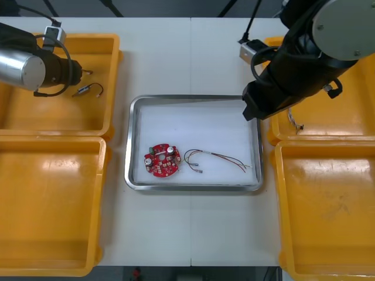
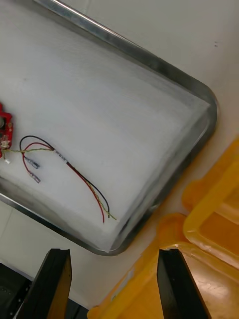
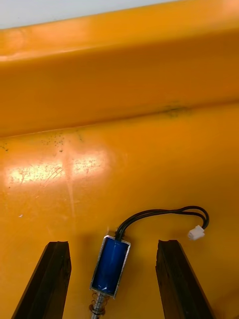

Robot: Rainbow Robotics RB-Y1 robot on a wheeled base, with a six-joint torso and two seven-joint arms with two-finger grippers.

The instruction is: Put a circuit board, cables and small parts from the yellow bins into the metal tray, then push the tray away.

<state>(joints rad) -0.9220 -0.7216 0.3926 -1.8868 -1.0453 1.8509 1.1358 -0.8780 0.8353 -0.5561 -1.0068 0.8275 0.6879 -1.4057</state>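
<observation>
Yellow bins (image 1: 58, 205), four by my count, sit two at each side of the table (image 1: 193, 234), with one metal tray (image 1: 193, 187), white inside, between them. In the tray I count one red board (image 1: 162, 160) towards its near left corner and one cable (image 1: 218, 157) of red, yellow and black wires just to the board's right, its loose ends pointing at the tray's right wall. My left gripper (image 3: 113, 244) is down in the far left bin with its fingers (image 3: 57, 259) standing apart; one small blue part (image 3: 110, 265) lies on the bin floor between them, touched by neither, and its black lead (image 3: 164, 213) curls away to a white plug. My right gripper (image 2: 114, 251) hangs over the tray's right side, by the two right bins, with fingers spread wide and nothing between them. In the far right bin I can make out a few thin wires (image 1: 296, 123) by the arm, too small to count.
</observation>
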